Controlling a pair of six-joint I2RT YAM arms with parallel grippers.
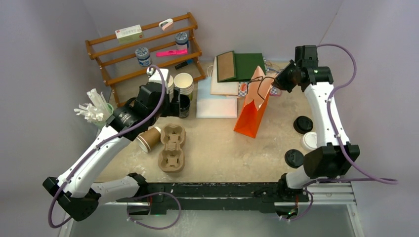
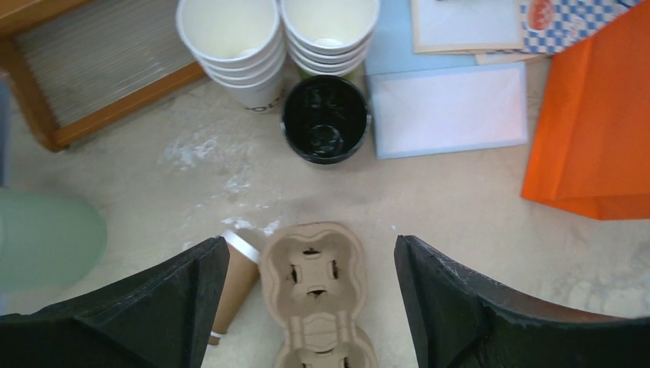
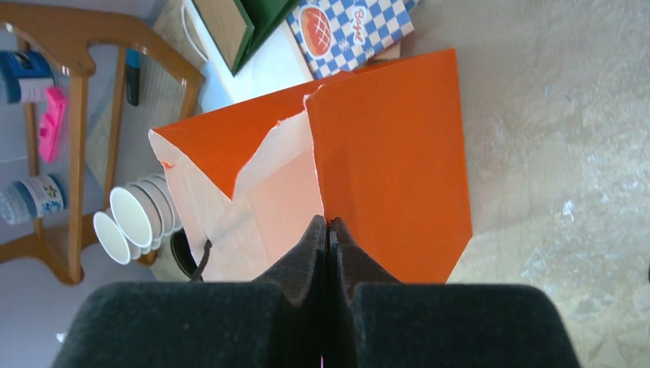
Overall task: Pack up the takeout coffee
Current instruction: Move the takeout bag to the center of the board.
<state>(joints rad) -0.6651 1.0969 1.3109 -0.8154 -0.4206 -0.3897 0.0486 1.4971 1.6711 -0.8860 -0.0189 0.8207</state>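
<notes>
Top external view: kraft cup lies on its side at 7 o'clock from the left gripper, apart from it and just beside the pulp carrier.
Left wrist view: left gripper has its jaws spread wide. The carrier sits between them. The kraft cup is at 7 o'clock, close against the inner face of the 9 o'clock finger; contact cannot be told.
Right gripper: jaws pressed together, pinching the top edge of the orange paper bag. The bag stands upright, mouth open, at 3 o'clock from the kraft cup and well apart from it.
Kraft cups: one.
White lid: one, at 3 o'clock on the table.
Black lids: two, either side of the white lid.
White cup stacks: two.
Black cup: one, upright, at 12 o'clock from the carrier.
Carrier pieces: one.
</notes>
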